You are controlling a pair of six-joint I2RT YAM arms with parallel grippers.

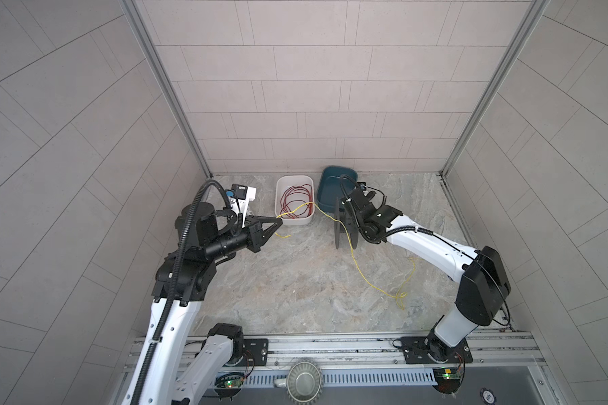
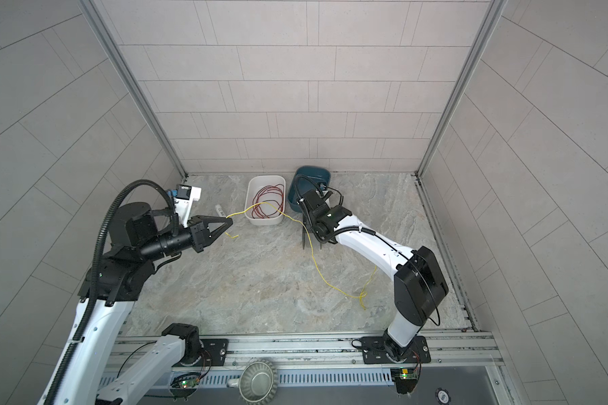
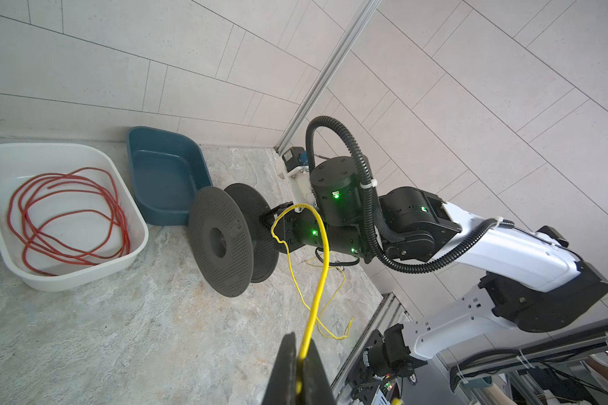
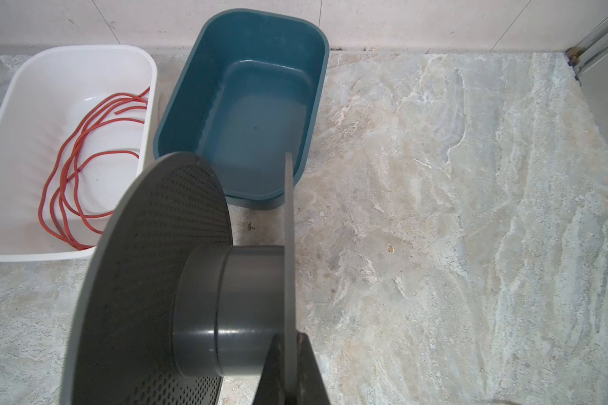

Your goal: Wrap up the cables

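Observation:
The cable (image 1: pixel 360 271) is a thin yellow wire; in both top views it runs from my left gripper (image 1: pixel 279 221) (image 2: pixel 230 221) over the white bin's corner to the spool, then trails in loose loops across the table (image 2: pixel 318 271) to the right. My left gripper (image 3: pixel 301 354) is shut on the cable (image 3: pixel 317 280). A dark grey spool (image 1: pixel 338 226) (image 3: pixel 222 242) with two perforated flanges stands on edge. My right gripper (image 4: pixel 290 338) is shut on one flange, beside the bare hub (image 4: pixel 236 308). No yellow wire shows in the right wrist view.
A white bin (image 1: pixel 282 219) (image 4: pixel 85 52) holding a coiled red wire (image 1: pixel 297 200) (image 3: pixel 67 217) sits at the back, with a dark blue bin (image 1: pixel 325 196) (image 4: pixel 260 105) beside it. A white camera mount sits on my left wrist. A metal rail (image 1: pixel 330 345) borders the front.

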